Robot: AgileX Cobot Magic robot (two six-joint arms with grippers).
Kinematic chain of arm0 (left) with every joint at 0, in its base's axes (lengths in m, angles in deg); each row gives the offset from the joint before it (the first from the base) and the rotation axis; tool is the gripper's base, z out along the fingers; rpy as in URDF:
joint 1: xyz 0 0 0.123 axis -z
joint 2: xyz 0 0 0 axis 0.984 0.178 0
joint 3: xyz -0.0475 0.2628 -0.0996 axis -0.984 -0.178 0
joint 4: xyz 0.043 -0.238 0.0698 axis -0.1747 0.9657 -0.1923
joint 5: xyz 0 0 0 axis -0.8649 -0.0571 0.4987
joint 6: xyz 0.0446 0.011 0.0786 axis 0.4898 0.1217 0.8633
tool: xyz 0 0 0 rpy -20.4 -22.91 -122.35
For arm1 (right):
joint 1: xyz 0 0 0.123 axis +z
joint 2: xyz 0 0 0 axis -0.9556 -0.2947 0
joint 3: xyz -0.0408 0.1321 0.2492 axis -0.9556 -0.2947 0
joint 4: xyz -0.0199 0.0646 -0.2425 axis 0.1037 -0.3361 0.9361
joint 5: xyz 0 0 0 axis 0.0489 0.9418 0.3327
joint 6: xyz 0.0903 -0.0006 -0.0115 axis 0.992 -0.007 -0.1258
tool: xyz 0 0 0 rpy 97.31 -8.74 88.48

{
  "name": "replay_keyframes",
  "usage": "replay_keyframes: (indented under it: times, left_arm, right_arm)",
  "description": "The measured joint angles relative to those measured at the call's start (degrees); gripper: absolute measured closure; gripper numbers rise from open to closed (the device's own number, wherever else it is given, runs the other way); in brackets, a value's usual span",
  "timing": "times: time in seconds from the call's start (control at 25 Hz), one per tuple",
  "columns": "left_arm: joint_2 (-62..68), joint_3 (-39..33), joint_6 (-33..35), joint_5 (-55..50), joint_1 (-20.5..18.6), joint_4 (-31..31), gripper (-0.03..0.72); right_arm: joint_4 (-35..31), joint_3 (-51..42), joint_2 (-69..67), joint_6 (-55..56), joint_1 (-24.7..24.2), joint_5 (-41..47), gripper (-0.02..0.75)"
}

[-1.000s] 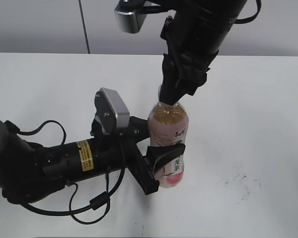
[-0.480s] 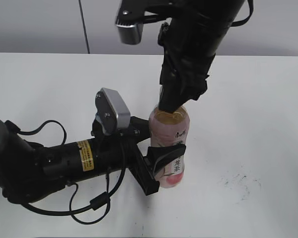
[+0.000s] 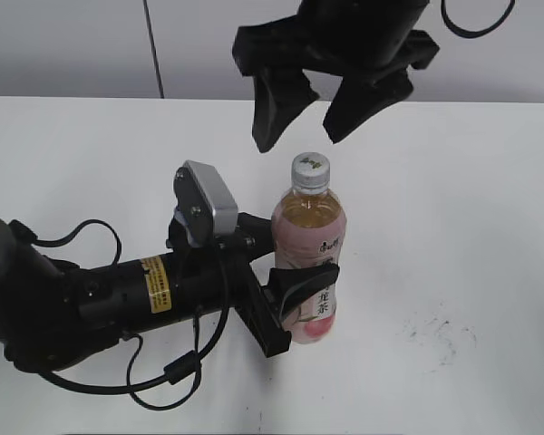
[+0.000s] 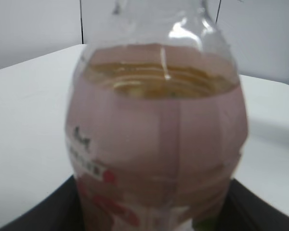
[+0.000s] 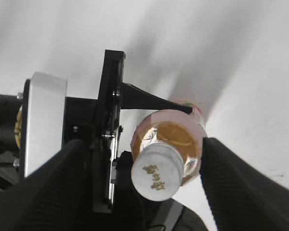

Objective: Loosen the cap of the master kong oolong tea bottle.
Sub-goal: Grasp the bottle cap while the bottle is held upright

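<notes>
- While the master kong oolong tea bottle point(image 3: 308, 263) stands upright on the white counter point(image 3: 453, 227), the left pincer point(image 3: 295, 290) is clenched around its lower body, across the pink label.
- The left arm point(image 3: 118, 294) lies low over the counter on the left side of the exterior view, with a grey camera block point(image 3: 206, 199) on its wrist.
- In the left wrist view the bottle point(image 4: 156, 139) fills nearly the whole picture; the amber tea reaches up to the shoulder, and the dark parts of the left pincer point(image 4: 149, 211) show at the two bottom corners.
- The cap point(image 3: 311, 169) sits on the neck of the bottle, pale grey-white with a small dark mark on top.
- The right pincer point(image 3: 301, 113) hangs above the cap, released; its two black fingers point(image 3: 274, 104) are spread wide and do not touch the cap or the bottle.
- In the right wrist view the cap point(image 5: 156, 175) is seen from above between the two spread fingers point(image 5: 48, 185), with a clear gap on each side.
- Faint dark scuff marks point(image 3: 440, 333) lie on the counter to the right of the bottle, near its base.
- A grey wall point(image 3: 72, 45) with a thin dark vertical line stands behind the counter.
</notes>
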Motion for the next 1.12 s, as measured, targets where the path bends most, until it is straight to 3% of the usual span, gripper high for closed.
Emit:
replay_keyframes:
  times: [0.36,0.44,0.6,0.64,0.8,1.04,1.12]
  left_arm:
    - [0.0,0.0,0.0,0.0,0.0,0.0,0.297]
    - [0.0,0.0,0.0,0.0,0.0,0.0,0.297]
    - [0.0,0.06,0.0,0.0,0.0,0.0,0.297]
    - [0.0,0.06,0.0,0.0,0.0,-0.06,0.297]
    - [0.0,0.06,0.0,-0.06,0.0,-0.06,0.297]
    - [0.0,0.06,0.23,-0.06,0.0,-0.34,0.297]
    - [0.0,0.06,0.3,-0.06,0.0,-0.4,0.297]
  right_arm:
    - [0.22,-4.98,0.1,5.52,0.06,-0.05,0.193]
    - [0.29,-4.98,0.1,5.63,0.06,-0.05,0.246]
    - [1.19,-4.99,0.12,4.04,0.17,-0.05,0.462]
    - [1.22,-4.99,0.12,2.3,0.17,-0.05,0.461]
    - [1.24,-4.99,0.12,-12.49,0.17,-0.05,0.461]
    - [1.29,-4.99,0.12,-60.21,0.17,-0.1,0.463]
    - [1.23,-4.94,0.12,-70.15,0.17,-0.05,0.463]
